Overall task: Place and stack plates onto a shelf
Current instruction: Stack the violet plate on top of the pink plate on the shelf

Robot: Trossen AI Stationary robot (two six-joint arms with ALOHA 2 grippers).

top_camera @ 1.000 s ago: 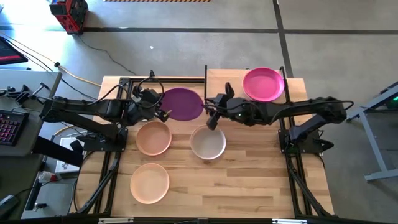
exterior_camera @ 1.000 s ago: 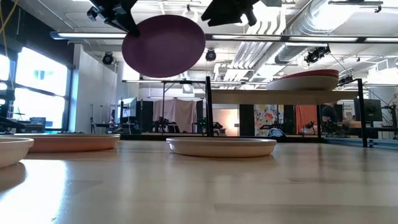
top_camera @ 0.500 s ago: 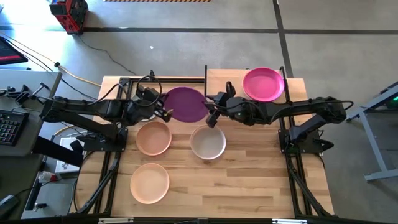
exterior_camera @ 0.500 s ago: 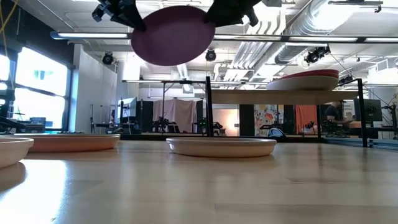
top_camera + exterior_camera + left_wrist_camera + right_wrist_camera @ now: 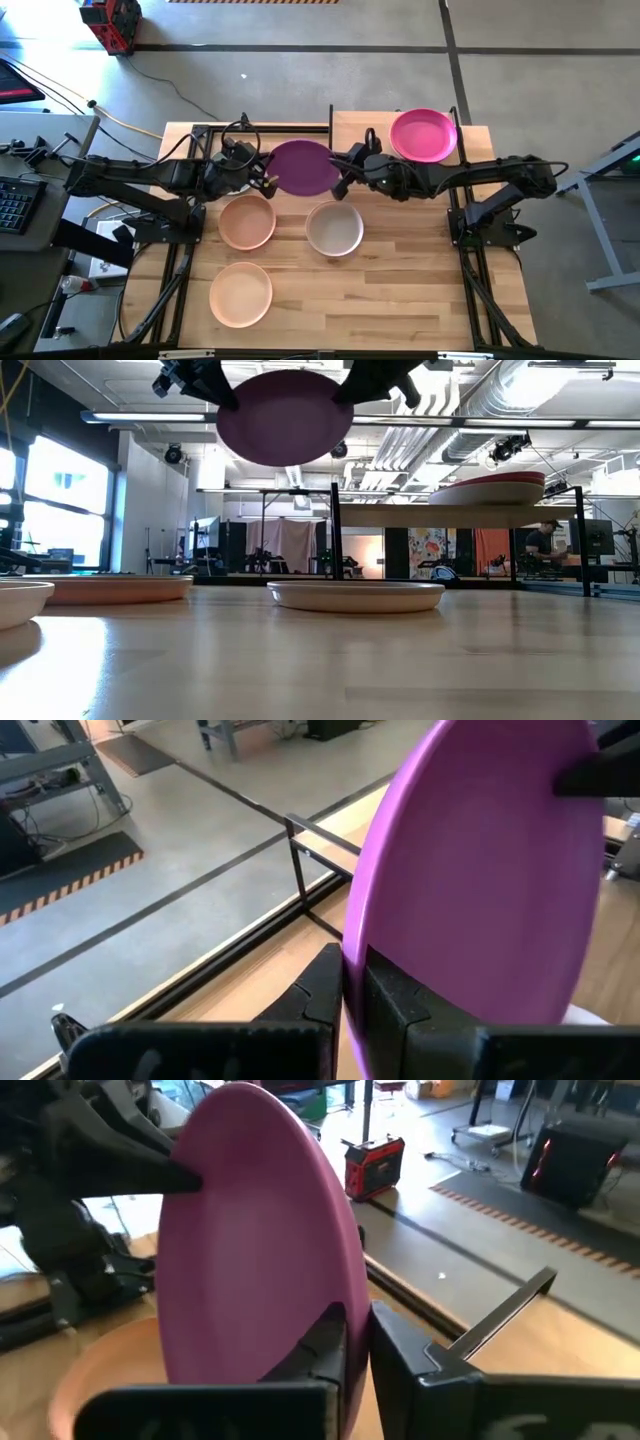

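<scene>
Pinching opposite edges of the purple plate (image 5: 303, 167), the left gripper (image 5: 262, 183) and right gripper (image 5: 341, 181) each have their jaws closed thin on its rim, holding it tilted in the air above the surface (image 5: 400, 290), beside the shelf (image 5: 355, 125) where the magenta plate (image 5: 424, 135) lies. The plate looks stiff, light and matte, likely best gripped at the rim as here. Four pale plates (image 5: 334, 230) lie below on the wood; an open workshop shows beyond.
</scene>
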